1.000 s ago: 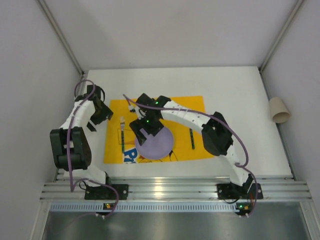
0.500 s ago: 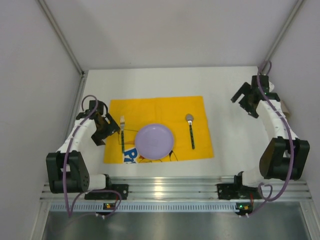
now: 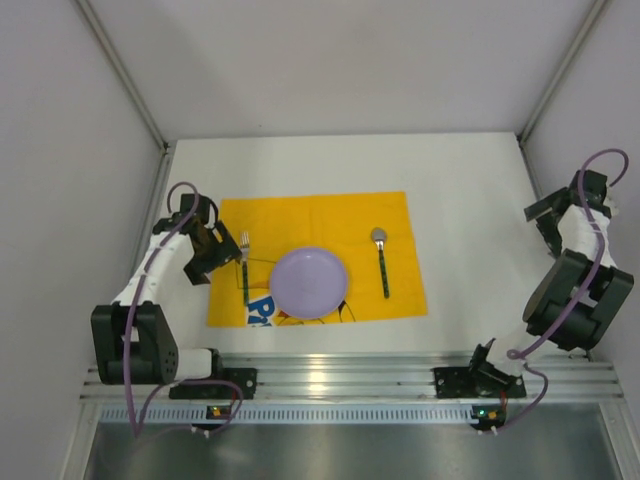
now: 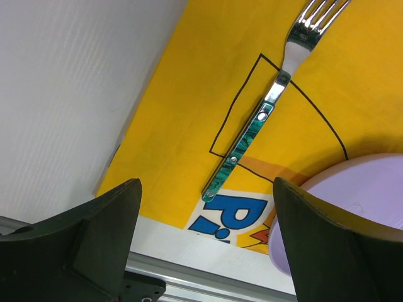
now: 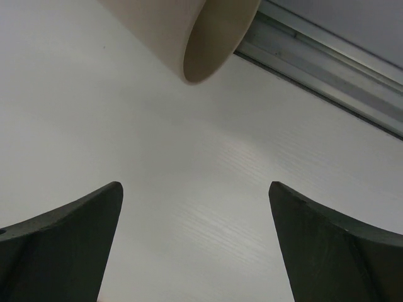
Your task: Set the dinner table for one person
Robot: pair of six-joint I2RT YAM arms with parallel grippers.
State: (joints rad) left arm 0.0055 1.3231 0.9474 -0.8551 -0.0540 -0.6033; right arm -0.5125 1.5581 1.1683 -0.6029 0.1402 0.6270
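On the white dinner table point(image 3: 470, 180) lies a yellow placemat point(image 3: 310, 215) with a lilac plate point(image 3: 310, 283) in its middle. A green-handled fork point(image 3: 244, 268) lies left of the plate and a spoon point(image 3: 382, 262) right of it. My left gripper point(image 3: 210, 257) hovers open at the mat's left edge. In the left wrist view the fork point(image 4: 258, 123) lies just ahead of the left gripper point(image 4: 204, 236), untouched. My right gripper point(image 3: 546, 218) is open at the table's right edge. A beige cup point(image 5: 201, 31) lies on its side ahead of the right gripper point(image 5: 195, 242).
A ribbed aluminium rail point(image 3: 340, 380) runs along the near edge, with both arm bases on it. Grey walls close in the left, back and right. A metal frame bar point(image 5: 327, 69) runs just behind the cup. The plate's rim point(image 4: 352, 207) lies beside my left gripper's right finger.
The right arm has swung from over the plate to the table's far right edge, facing the cup. The left gripper has shifted slightly nearer, beside the fork.
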